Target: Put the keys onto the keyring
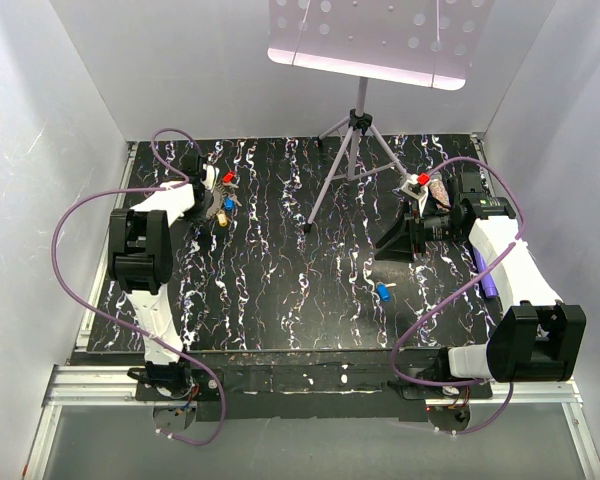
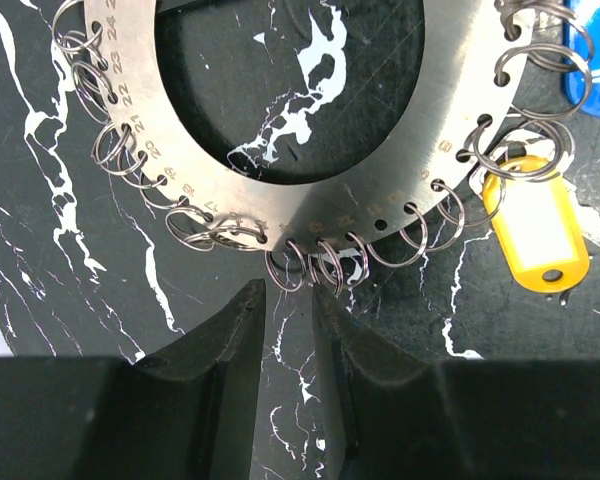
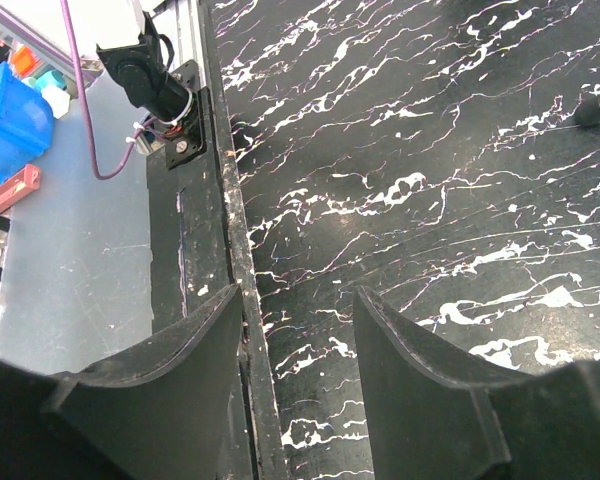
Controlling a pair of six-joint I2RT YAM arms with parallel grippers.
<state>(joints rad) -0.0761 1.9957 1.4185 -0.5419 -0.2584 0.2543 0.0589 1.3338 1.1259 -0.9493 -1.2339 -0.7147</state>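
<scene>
The keyring (image 2: 400, 190) is a flat metal disc with a big central hole, numbered holes and many small split rings (image 2: 285, 268) along its rim. It lies on the black marbled table (image 1: 300, 270) at the far left. A yellow-tagged key (image 2: 540, 235) and a blue-tagged key (image 2: 580, 70) hang from its rim. My left gripper (image 2: 290, 292) stands just short of the rim, jaws narrowly open with nothing between them, the right fingertip (image 2: 330, 300) touching a split ring. A loose blue key (image 1: 384, 291) lies mid-right. My right gripper (image 3: 300, 292) hovers open and empty.
A tripod (image 1: 352, 150) carrying a perforated panel stands at the back centre. A red-tagged key (image 1: 421, 180) and a speckled tube (image 1: 438, 187) sit at the back right. A purple stick (image 1: 488, 278) lies beside the right arm. Another red tag (image 1: 227, 177) is by the left gripper.
</scene>
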